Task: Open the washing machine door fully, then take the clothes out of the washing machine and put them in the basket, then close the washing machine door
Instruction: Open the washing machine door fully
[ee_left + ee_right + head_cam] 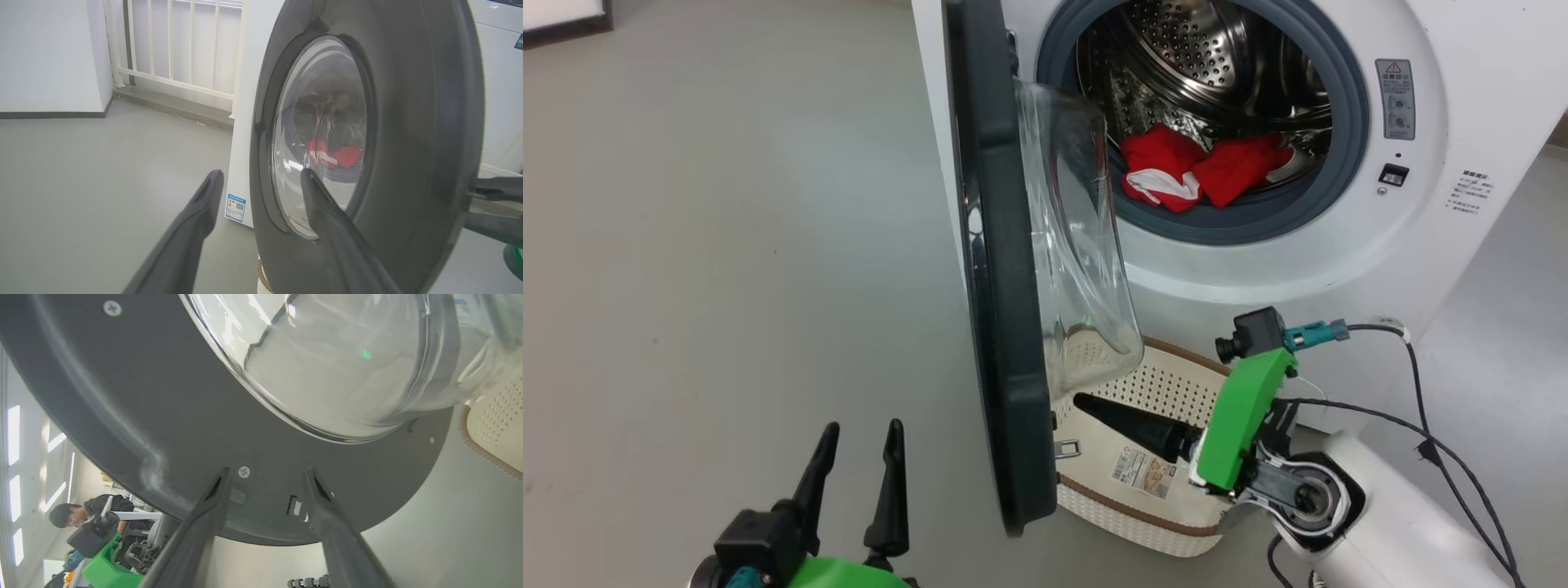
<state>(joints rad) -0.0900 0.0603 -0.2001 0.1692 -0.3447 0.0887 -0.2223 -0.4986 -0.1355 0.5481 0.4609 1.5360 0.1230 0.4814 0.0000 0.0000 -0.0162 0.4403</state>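
Standing half-open, washing machine door (1001, 327) overhangs basket (1176, 382) | left fingers (894, 482) apart | right fingers (1127, 423) apart

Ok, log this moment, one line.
washer door: partly open | clothes: in drum | basket: under door | right end effector: open | left end effector: open

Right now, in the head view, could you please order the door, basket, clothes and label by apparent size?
1. Door, largest, though also nearest the camera.
2. Basket, partly hidden behind the door.
3. Clothes, farther off.
4. Label, smallest.
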